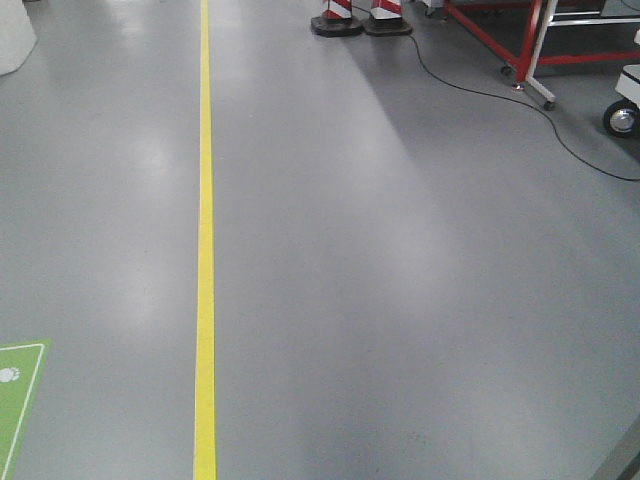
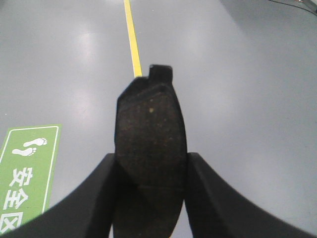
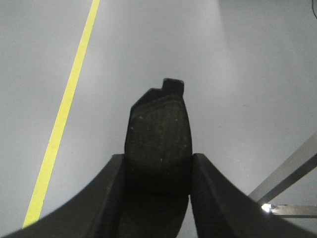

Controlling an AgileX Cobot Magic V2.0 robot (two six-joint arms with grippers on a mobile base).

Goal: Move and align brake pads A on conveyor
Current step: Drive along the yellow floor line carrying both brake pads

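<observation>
We are holding one brake pad (image 2: 148,144) in the left pincer (image 2: 151,166), whose two black fingers (image 2: 89,198) are pressing against its long edges. The pad is pointing away from the wrist camera, with its rough dark face toward the lens and a small notched tab at the far end. We are gripping a second brake pad (image 3: 158,139) the same way in the right pincer (image 3: 157,171), whose fingers (image 3: 99,198) are clamping its sides, again with the tab at the far end. Both pads are hanging in the air above the glossy grey floor (image 1: 400,300), touching nothing but the fingers. Under the left pad, we are seeing a yellow line (image 2: 131,37) running away across the floor and a green sign (image 2: 25,173) with white footprints and characters lying to the left. Under the right pad, the same line is slanting past on the left, and a metal bar (image 3: 287,173) is crossing the lower right corner. Farther out, the front view is showing a red frame (image 1: 500,40), a black cable (image 1: 520,100), striped cone bases (image 1: 360,15) and a small wheel (image 1: 622,118).
</observation>
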